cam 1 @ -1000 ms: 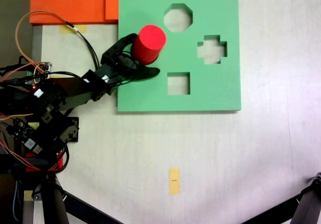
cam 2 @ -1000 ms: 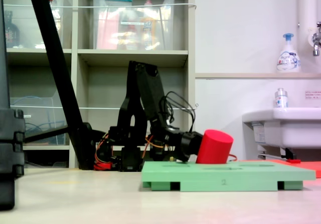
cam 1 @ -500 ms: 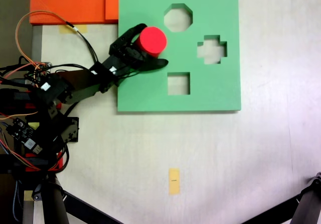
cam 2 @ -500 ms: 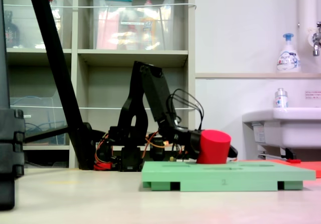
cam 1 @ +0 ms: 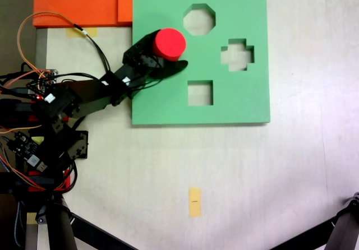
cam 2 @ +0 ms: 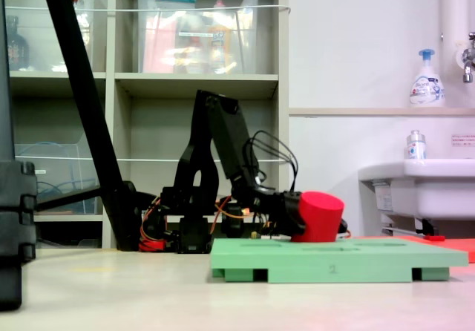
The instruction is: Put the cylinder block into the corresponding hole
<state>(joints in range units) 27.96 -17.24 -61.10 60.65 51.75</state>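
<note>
We count 1 cylinder block (cam 1: 169, 43) clamped in 1 tool (cam 1: 170, 50) on 1 green board (cam 1: 235, 101) with 3 open cut-outs: octagon (cam 1: 199, 19), cross (cam 1: 237, 55), square (cam 1: 199, 93).

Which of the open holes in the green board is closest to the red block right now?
The octagonal hole, up and to the right of the red cylinder in a fixed view. The cross-shaped hole and the square hole lie farther away.
</note>
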